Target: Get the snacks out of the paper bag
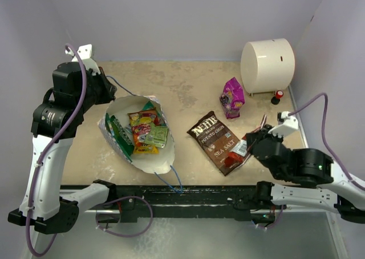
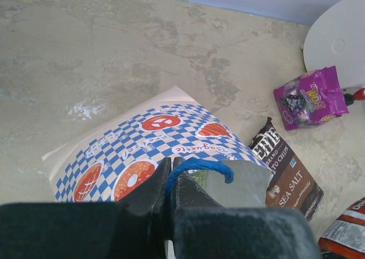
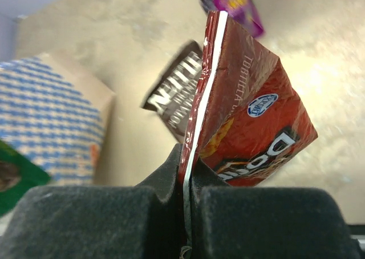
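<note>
Beige mottled bench (image 1: 188,88) is carrying everything, with pale lilac walls closing it in. Nearest the arm bases, the white paper bag with the blue-white checkered band (image 1: 155,163) is lying tipped, its mouth gaping up toward the overhead view. Its long axis is running from far left to near right, and one thin blue cord handle (image 1: 174,182) is trailing off its near end.

Inside the bag, green packets (image 1: 120,134) and small yellow and orange candy packs (image 1: 142,132) are lying in a heap. Well to the bag's right, the right gripper (image 3: 187,185) is clamping shut on the sealed edge of a shiny red-orange chip bag (image 3: 251,116), holding it on edge. Between that and the bag, a dark brown sea-salt chip packet (image 1: 219,142) is lying flat.

At the bag's far rim, the left gripper (image 2: 171,182) is pinching the other blue cord handle (image 2: 199,166) tight. Farther off to the bag's right, a magenta pouch (image 1: 232,97) is sitting near a large cream cylinder (image 1: 267,65).

The heaped packets are lying to the left of the right gripper, across the brown packet. Since the left arm is busy with the bag, the right is likely needing to drop its load first.
</note>
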